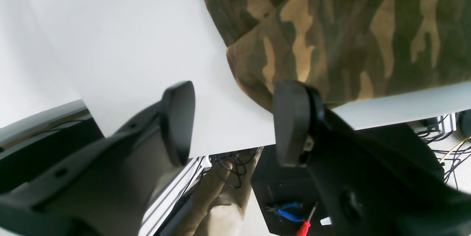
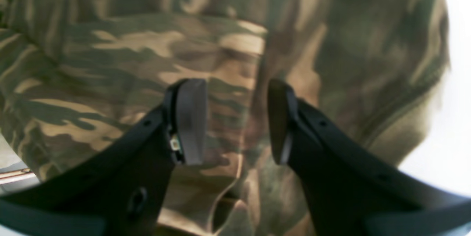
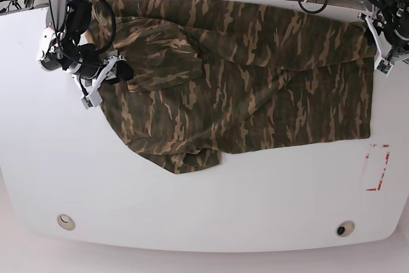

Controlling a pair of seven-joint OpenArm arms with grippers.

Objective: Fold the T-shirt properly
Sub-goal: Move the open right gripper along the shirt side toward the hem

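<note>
Two tools — right tool (image 2: 235, 120), left tool (image 1: 235, 122) — one T-shirt (image 3: 255, 81), both gaping.

what i'm not seeing clearly

the right wrist view is blurring the t-shirt (image 2: 147, 45) print; the left gripper (image 3: 388, 52) is running off the base view's edge, and the small tools (image 1: 290, 215) under the table (image 1: 128, 45) are getting cut off.

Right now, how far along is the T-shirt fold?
Early. Done: the T-shirt lies spread across the table, one sleeve flopped over the body near the right gripper. In hand: nothing; both the right gripper and the left gripper are open, empty. Left: essentially every fold.
</note>
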